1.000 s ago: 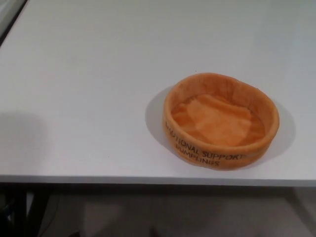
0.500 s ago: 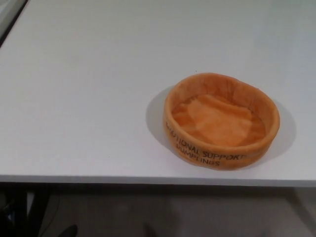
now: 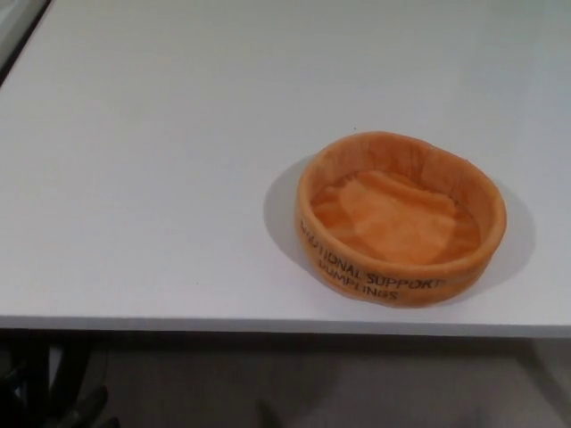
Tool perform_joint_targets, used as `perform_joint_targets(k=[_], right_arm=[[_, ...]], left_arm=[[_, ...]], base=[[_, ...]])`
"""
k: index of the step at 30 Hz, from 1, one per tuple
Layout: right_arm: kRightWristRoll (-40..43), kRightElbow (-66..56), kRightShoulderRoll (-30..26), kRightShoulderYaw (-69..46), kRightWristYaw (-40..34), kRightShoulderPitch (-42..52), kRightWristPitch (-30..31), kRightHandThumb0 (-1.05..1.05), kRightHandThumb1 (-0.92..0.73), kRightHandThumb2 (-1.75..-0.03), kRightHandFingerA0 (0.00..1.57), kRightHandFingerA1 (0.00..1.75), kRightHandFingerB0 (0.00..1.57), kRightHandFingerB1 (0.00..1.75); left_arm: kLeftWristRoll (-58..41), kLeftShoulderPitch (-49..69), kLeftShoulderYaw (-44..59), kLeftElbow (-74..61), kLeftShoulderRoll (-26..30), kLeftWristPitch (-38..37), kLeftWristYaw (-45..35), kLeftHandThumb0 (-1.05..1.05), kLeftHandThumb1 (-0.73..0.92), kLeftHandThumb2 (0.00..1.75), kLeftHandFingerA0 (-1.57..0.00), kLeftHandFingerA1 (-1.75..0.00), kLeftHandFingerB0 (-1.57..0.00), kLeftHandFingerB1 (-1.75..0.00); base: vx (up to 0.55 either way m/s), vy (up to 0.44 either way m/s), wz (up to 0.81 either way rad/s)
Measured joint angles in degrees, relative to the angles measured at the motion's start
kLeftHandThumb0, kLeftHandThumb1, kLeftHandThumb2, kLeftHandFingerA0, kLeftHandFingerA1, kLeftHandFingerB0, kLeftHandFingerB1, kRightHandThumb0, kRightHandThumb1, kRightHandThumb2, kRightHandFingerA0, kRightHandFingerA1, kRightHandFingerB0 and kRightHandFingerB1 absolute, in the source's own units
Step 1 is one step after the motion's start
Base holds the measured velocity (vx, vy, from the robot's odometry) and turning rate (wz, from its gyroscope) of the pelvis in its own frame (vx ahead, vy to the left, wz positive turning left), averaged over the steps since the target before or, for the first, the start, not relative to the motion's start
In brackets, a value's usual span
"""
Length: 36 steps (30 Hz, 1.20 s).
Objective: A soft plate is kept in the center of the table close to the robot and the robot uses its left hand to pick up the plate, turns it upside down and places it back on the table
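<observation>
- White table (image 3: 161,178) fills most of the view, its near edge running along the bottom.
- Soft orange plate (image 3: 401,218) sits opening-up on the table, right of centre, near that edge — dark lettering on its front wall.
- Neither robot hand shows, so finger state cannot be told.

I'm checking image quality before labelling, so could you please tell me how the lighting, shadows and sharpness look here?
Head view: soft, even light on the white table; the orange soft plate casts a faint shadow on both sides; its printed lettering is slightly blurred; under the table edge is dark and indistinct.
</observation>
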Motion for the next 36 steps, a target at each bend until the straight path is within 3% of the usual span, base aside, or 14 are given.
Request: perform_joint_targets(k=[1,2,15,16,18,19,24,25,27,28,31,32,33,36], right_arm=[[0.0,0.0,0.0,0.0,0.0,0.0,0.0,-0.86,-0.79,-1.13,0.11,0.46,0.0,0.19],[0.0,0.0,0.0,0.0,0.1,0.0,-0.1,-0.86,-0.79,-1.13,0.12,0.46,0.0,0.2],[0.0,-1.2,0.0,-0.1,0.3,0.3,-0.1,-0.85,-0.78,-1.13,0.11,0.46,0.0,0.19],[0.0,-1.2,0.0,-0.1,0.3,0.3,-0.1,-0.85,-0.79,-1.14,0.09,0.46,0.0,0.19],[0.0,-1.2,0.0,-0.1,0.3,0.2,-0.1,-0.86,-0.78,-1.14,0.09,0.46,0.0,0.19],[0.0,-1.2,0.0,0.0,0.3,0.2,-0.1,-0.86,-0.78,-1.14,0.08,0.45,0.01,0.19],[0.0,-1.2,0.0,0.0,0.3,0.1,0.1,-0.87,-0.78,-1.13,0.09,0.45,0.0,0.18],[0.0,-1.2,0.0,0.0,0.3,0.0,0.1,-0.86,-0.78,-1.13,0.11,0.46,0.0,0.19],[0.0,-1.2,0.0,0.0,0.3,-0.1,0.1,-0.86,-0.78,-1.13,0.12,0.47,0.0,0.19],[0.0,-1.2,0.0,0.0,0.3,-0.2,0.1,-0.86,-0.79,-1.13,0.11,0.46,0.0,0.19],[0.0,-1.2,0.0,0.0,0.2,-0.2,0.1,-0.87,-0.78,-1.13,0.1,0.46,0.03,0.19],[0.0,-1.4,0.0,0.0,0.2,-0.3,0.2,-0.86,-0.78,-1.13,0.08,0.45,0.0,0.19],[0.0,-1.4,0.0,0.0,0.2,-0.2,0.2,-0.86,-0.78,-1.13,0.08,0.45,0.0,0.18],[-0.1,-1.6,0.0,0.1,0.1,-0.1,0.3,-0.86,-0.79,-1.13,0.09,0.45,0.02,0.18]], left_arm=[[-0.2,0.0,0.2,-0.6,0.0,0.0,0.0,-0.38,0.38,1.05,-0.01,-0.51,0.0,-0.48],[-0.5,0.1,0.7,-1.8,-0.1,0.0,0.1,-0.98,0.92,0.72,-0.17,-0.37,-0.16,-0.27],[-3.7,0.9,4.1,-15.1,-1.1,0.2,1.4,-0.95,0.92,0.71,-0.2,-0.35,-0.19,-0.28],[-4.0,0.9,4.5,-17.0,-1.2,0.2,1.8,-0.9,0.73,1.14,-0.1,-0.46,-0.08,-0.4],[-4.2,0.8,5.0,-19.4,-1.2,0.5,2.2,-0.9,0.72,1.13,-0.11,-0.46,-0.08,-0.4],[-4.5,0.5,5.5,-22.2,-1.2,0.7,2.6,-0.38,0.39,1.05,-0.01,-0.5,0.0,-0.48],[-5.6,-5.2,7.5,-29.0,-0.1,2.0,4.1,-0.89,0.71,1.11,-0.13,-0.47,-0.08,-0.41],[-5.6,-7.3,8.2,-30.5,0.6,2.6,4.6,-0.93,0.92,0.68,-0.18,-0.35,-0.17,-0.28],[-5.5,-10.2,8.9,-32.0,1.7,3.5,5.2,-0.93,0.92,0.69,-0.2,-0.34,-0.18,-0.28],[-5.5,-11.8,9.2,-32.8,2.2,4.1,5.6,-0.87,0.71,1.11,-0.11,-0.46,-0.09,-0.41],[-4.9,-17.8,9.5,-34.7,4.2,6.6,6.6,-0.89,0.7,1.11,-0.09,-0.46,-0.11,-0.43],[-4.6,-19.9,9.5,-35.4,5.1,7.5,7.0,-0.39,0.39,1.05,-0.03,-0.51,0.0,-0.48],[-4.1,-21.6,9.5,-35.7,5.7,8.3,7.2,-0.88,0.7,1.11,-0.1,-0.49,-0.11,-0.44],[-2.4,-26.9,8.9,-35.9,7.4,11.0,8.0,-0.89,0.69,1.12,-0.12,-0.49,-0.13,-0.43]], base=[[0.0,0.0,0.0],[0.0,0.0,0.0],[0.0,0.0,0.0],[0.0,0.0,0.0],[0.0,0.0,0.0],[0.0,0.0,0.0],[0.0,0.0,0.0],[0.0,0.0,0.0],[0.0,0.0,0.0],[0.0,0.0,0.0],[0.0,0.0,0.0],[0.0,0.0,0.0],[0.0,0.0,0.0],[0.0,0.0,0.0]])
